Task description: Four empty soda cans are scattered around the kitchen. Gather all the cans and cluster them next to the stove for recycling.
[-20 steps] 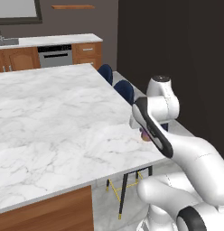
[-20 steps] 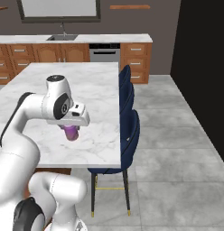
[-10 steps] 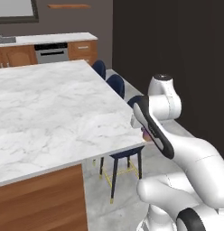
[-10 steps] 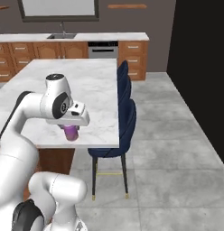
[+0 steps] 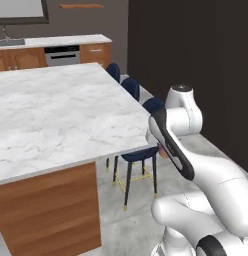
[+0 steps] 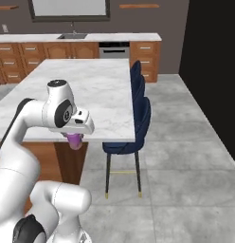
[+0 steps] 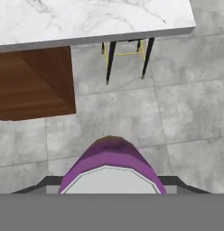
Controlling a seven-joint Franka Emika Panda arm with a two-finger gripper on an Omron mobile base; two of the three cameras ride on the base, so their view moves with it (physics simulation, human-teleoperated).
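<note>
step in hand: you are carrying one soda can in transit; it hangs under the gripper, out past the corner of the island worktop and over the floor.
jaws: you have them closed partway on the can's body, so it is gripped and lifted, touching no surface.
can, hand view: you look along a purple-magenta cylinder with a pale, faceted silvery end; its far end looks darker, though that part is too blurred to read.
next move: by judgement, you must bring the can to the stove and set it upright just beside it; no stove is plain in these pictures, so the base probably has to drive first, keeping the grip shut.
worktop: white marble with fine grey veins, flat, square-edged, on a reddish-brown wooden base.
stools: blue padded seats on thin dark legs with a yellowish footrail, tucked along the island's side.
floor: large matte grey tiles.
back wall: wooden cabinets, a steel sink and an oven front.
</note>
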